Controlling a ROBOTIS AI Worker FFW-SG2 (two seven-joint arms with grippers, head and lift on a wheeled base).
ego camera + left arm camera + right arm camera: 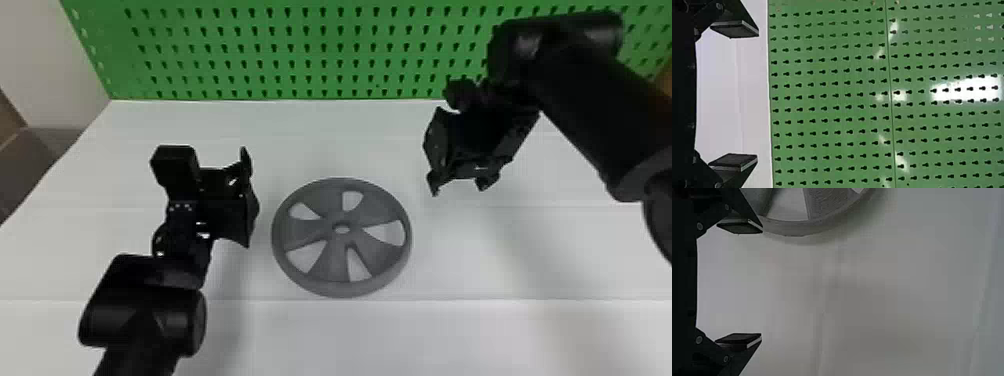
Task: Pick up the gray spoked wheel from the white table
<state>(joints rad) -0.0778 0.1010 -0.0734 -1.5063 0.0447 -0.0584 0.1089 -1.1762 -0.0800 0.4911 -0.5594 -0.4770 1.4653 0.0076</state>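
So the gray spoked wheel (342,237) is lying flat on the white table (450,330), hub facing up, with nothing touching it. Call the green pegboard (347,39) 12 o'clock from the wheel. The left gripper (757,96) is at roughly 9 to 10 o'clock, fingers apart with nothing between them. The right gripper (762,282) is at about 2 o'clock, same deal: spread and empty.

My guess on why they're parked either side is that the wheel looks too broad for 1 gripper to span, so you'd want 2 holds on the rim, near 9 and 3 o'clock. Open fingers make sense too, since each has to straddle the rim wall. The 5 gaps between spokes should give the inner fingers somewhere to go.

The right gripper is aimed down at the tabletop, with the rim near 1 of its fingers, so it looks closer to being lined up. The left is aimed at 12 o'clock, facing the pegboard, so I'd tip it down before closing in. Looks like early approach to me. Main risk imo: 1 side bumps the rim first and the wheel skids or spins.
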